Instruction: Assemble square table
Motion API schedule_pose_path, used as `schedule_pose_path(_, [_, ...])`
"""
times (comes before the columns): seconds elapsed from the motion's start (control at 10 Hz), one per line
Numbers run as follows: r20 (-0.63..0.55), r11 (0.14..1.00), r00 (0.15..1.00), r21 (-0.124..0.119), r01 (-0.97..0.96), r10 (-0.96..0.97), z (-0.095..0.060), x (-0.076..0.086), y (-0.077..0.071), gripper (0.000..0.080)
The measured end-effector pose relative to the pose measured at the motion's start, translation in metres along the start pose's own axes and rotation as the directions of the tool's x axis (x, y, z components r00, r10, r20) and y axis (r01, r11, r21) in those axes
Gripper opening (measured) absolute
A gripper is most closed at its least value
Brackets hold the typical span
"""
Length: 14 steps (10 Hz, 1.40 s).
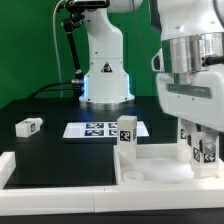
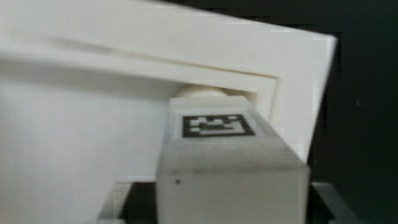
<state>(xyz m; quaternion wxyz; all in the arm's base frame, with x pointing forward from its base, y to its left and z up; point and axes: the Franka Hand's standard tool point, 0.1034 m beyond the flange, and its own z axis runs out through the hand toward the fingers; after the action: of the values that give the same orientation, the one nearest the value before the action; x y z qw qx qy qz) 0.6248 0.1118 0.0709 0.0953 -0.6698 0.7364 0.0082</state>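
The square tabletop point(image 1: 160, 165) is a white slab with a raised rim, lying at the exterior view's right front. One white leg point(image 1: 127, 135) with a tag stands upright at its far-left corner. My gripper point(image 1: 200, 148) is shut on another tagged leg point(image 1: 206, 151) and holds it upright over the slab's right side. In the wrist view the held leg point(image 2: 217, 150) sits between the dark fingers point(image 2: 326, 203) of my gripper point(image 2: 224, 203). Its far end meets a round boss in a corner of the slab point(image 2: 89, 110). A third leg point(image 1: 28, 126) lies loose at the left.
The marker board point(image 1: 95, 130) lies flat behind the tabletop, in front of the robot base point(image 1: 105, 85). A long white border rail point(image 1: 60, 172) runs along the table's front left. The table surface is black.
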Motion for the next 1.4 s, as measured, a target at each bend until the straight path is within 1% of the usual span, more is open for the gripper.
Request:
schedule_pose_path(0.1, [0.009,0.988,0.988,0.003,-0.155,0.155,0.0010,-0.0019,-0.0012,0.0291])
schedule_pose_path(0.2, [0.010,0.959,0.959,0.006,-0.285,0.285,0.0005,-0.0049,-0.0018,0.0291])
schedule_pose_path(0.4, [0.009,0.907,0.907,0.012,-0.422,0.422,0.0003,-0.0052,-0.0022,0.0291])
schedule_pose_path(0.6, [0.009,0.906,0.906,0.005,-0.423,0.423,0.0004,-0.0047,-0.0011,0.0291])
schedule_pose_path(0.7, [0.009,0.915,0.915,0.005,-0.403,0.403,0.0005,-0.0047,-0.0011,0.0291])
schedule_pose_path(0.8, [0.004,0.940,0.940,0.000,-0.342,0.342,0.0009,-0.0047,0.0000,0.0291])
schedule_pose_path(0.9, [-0.010,0.977,0.977,-0.025,-0.213,0.213,0.0010,-0.0044,0.0024,0.0444])
schedule_pose_path(1.0, [-0.015,0.998,0.999,-0.040,-0.053,0.052,-0.0011,-0.0032,-0.0008,0.0597])
schedule_pose_path(1.1, [-0.020,0.979,0.980,-0.050,0.196,-0.197,-0.0021,-0.0044,-0.0039,0.0633])
schedule_pose_path(1.2, [-0.015,0.954,0.955,-0.062,0.294,-0.295,-0.0016,-0.0082,-0.0019,0.0633])
schedule_pose_path(1.4, [-0.006,0.898,0.900,-0.064,0.435,-0.436,-0.0015,-0.0059,-0.0020,0.0648])
